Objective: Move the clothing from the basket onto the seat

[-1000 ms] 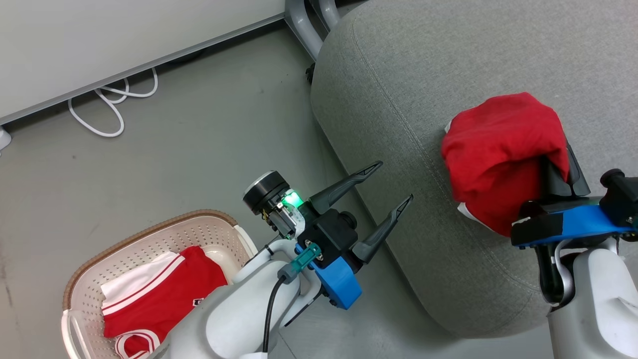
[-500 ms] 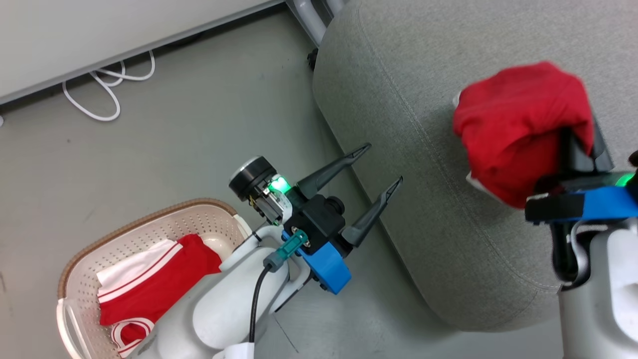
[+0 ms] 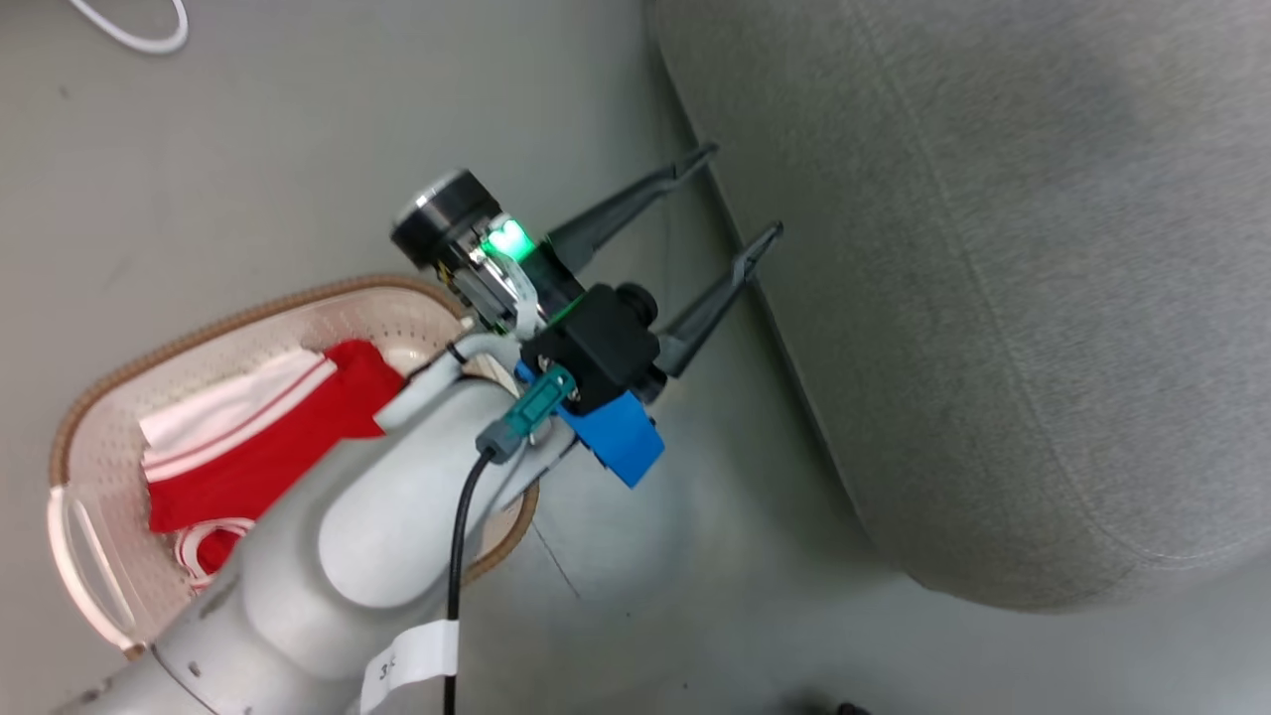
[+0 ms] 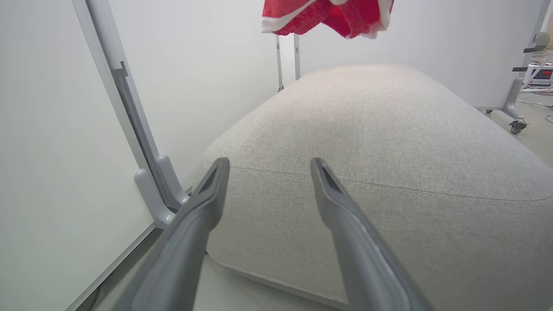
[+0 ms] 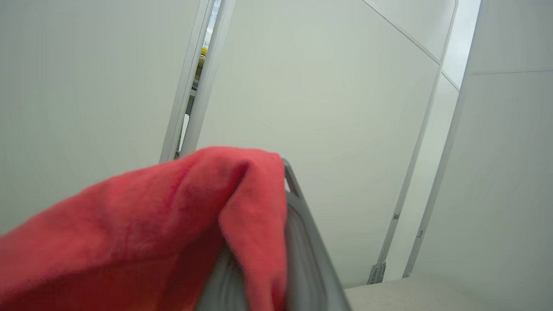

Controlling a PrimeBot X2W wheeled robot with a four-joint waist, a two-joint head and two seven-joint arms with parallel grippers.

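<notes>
Beside the seat [image 3: 993, 298], my left gripper [image 3: 743, 190] hangs over the floor [image 3: 298, 149] with jaws wide and empty, next to the basket [image 3: 199, 323] where the striped red jersey [image 3: 258, 447] lies. My right gripper [image 5: 263, 181] pinches a red garment [image 5: 142, 216], held high above the seat.

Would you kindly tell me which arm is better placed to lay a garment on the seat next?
Right: the right hand grips the red garment hanging above the seat; the left hand is open and empty.
</notes>
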